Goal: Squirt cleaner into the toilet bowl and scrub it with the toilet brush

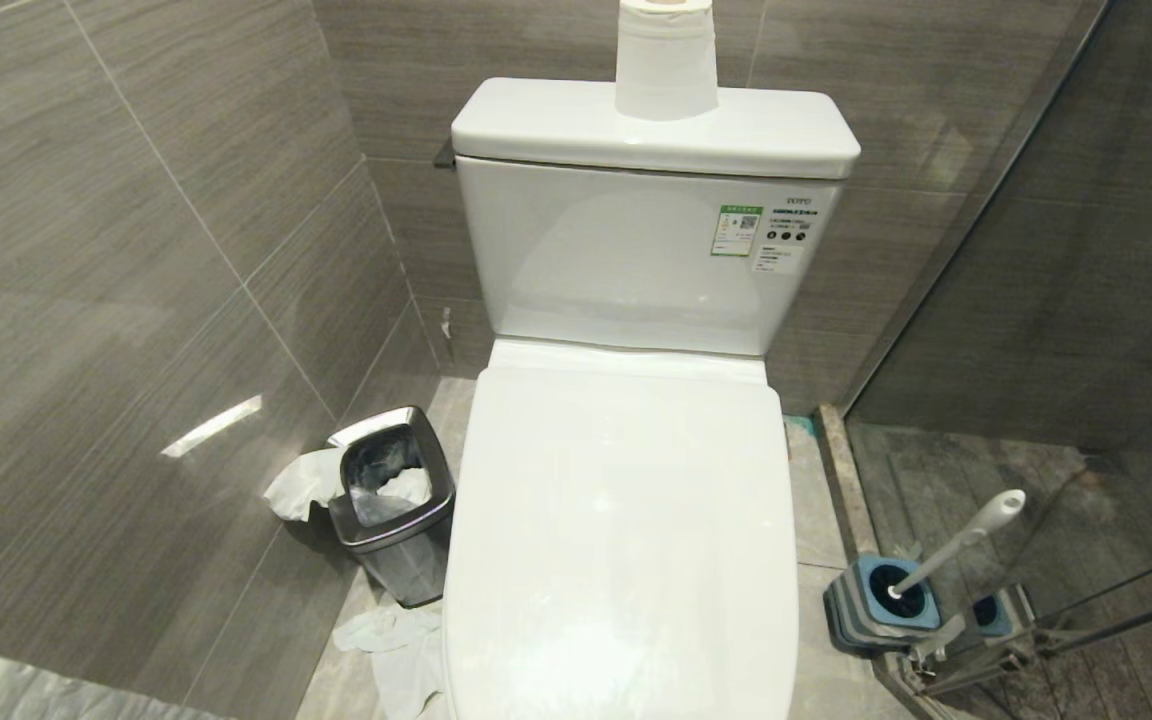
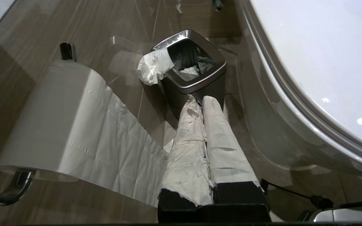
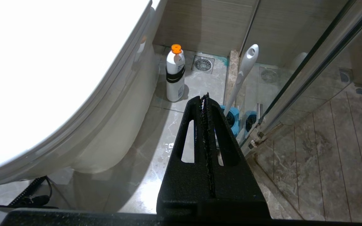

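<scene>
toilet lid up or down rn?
Down. The glossy white toilet lid lies flat, covering the whole bowl, below the white ceramic tank.

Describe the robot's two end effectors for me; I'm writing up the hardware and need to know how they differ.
The left end effector has two long tapering fingers wrapped in wrinkled, smudged white tape over a black base. The right end effector is bare: matte black, rough-textured fingers, each with a long slot cut through it and a toothed inner edge. A thin black cable runs near the base of each. No markings show.
</scene>
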`<state>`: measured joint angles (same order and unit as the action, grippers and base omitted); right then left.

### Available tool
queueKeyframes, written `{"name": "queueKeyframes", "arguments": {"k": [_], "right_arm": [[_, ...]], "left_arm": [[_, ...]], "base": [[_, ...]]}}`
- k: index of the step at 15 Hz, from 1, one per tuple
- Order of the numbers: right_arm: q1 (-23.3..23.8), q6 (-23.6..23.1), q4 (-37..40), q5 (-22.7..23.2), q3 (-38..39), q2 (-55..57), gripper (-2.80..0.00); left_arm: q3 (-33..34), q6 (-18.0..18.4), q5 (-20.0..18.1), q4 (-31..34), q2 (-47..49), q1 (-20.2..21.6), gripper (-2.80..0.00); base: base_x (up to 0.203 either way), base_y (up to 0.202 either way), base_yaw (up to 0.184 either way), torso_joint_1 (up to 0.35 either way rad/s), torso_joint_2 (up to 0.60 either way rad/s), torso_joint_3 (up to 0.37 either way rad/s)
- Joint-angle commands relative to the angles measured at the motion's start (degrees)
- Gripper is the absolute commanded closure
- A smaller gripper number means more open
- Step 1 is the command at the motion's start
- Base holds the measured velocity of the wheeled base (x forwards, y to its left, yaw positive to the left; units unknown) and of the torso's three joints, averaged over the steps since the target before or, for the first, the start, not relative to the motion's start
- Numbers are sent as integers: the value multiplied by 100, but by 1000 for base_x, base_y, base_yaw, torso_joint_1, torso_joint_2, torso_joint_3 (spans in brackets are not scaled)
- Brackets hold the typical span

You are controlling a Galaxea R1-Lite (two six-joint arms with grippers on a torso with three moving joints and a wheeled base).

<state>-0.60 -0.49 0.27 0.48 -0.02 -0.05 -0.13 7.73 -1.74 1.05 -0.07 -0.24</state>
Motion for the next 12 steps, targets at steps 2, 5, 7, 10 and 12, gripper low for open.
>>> {"name": "queueKeyframes", "arguments": {"k": [2,5,7,10,12], "right_arm": [[-2,-4,0,5,-4,5,0],[-2,-4,0,5,2,5,0],[-2,-4,0,5,-6,5,0],[-2,-4,0,5,-3,5,0],[-2,-4,0,8,0,5,0]], "left_arm": [[-4,-33,-134,36,7,-2,0],[-3,-35,-134,25,7,-2,0],[5,-52,-90,1,7,-2,0],[5,-255,-72,1,7,-2,0],[13,-452,-56,-26,7,-2,0]], "base": [[0,0,0,0,0,0],[0,0,0,0,0,0],[0,0,0,0,0,0],[0,0,0,0,0,0],[0,0,0,0,0,0]]}}
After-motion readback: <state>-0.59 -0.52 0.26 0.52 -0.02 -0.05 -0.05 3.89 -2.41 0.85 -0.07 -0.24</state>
